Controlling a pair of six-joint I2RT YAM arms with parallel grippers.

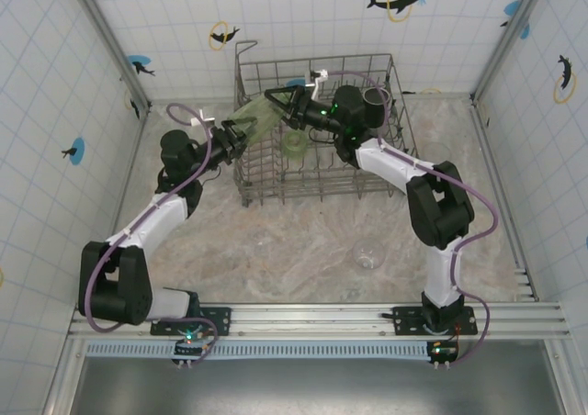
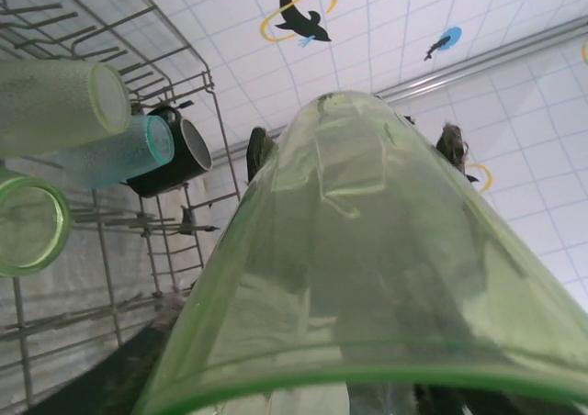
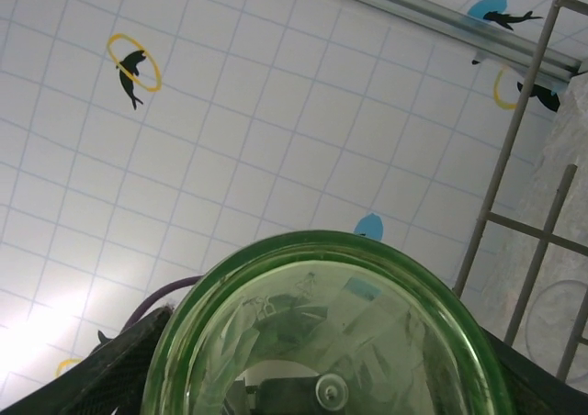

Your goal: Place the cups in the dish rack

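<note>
At the left wall of the dish rack [image 1: 317,71], two arms meet over one cup; your entries, left to right:

1. Left gripper [image 1: 228,142]: at the near-left end of a light green tumbler [image 1: 255,119]. In the left wrist view the tumbler's wall sits close against the lens and hides the fingers, so you cannot tell whether it is clamped or let go.
2. Light green tumbler: on its side, tilted, in the air above the rack's left edge, not yet seated. Judged a hand-over, since the right arm reaches the tines more squarely.
3. Right gripper [image 1: 276,97]: at the tumbler's far-right end. The right wrist view looks onto the cup's round end, with a dark finger [image 3: 115,364] at each side. Most likely they grip it.
4. Rack contents: the top view gives one green cup [image 1: 295,143]. The left wrist view adds a frosted tumbler [image 2: 55,103], a teal tumbler [image 2: 129,153] and a black mug [image 2: 179,158], all standing in the rack, likely for draining.
5. Clear glass [image 1: 368,255]: on the table, near right, apart from the rack, awaiting loading.
</note>
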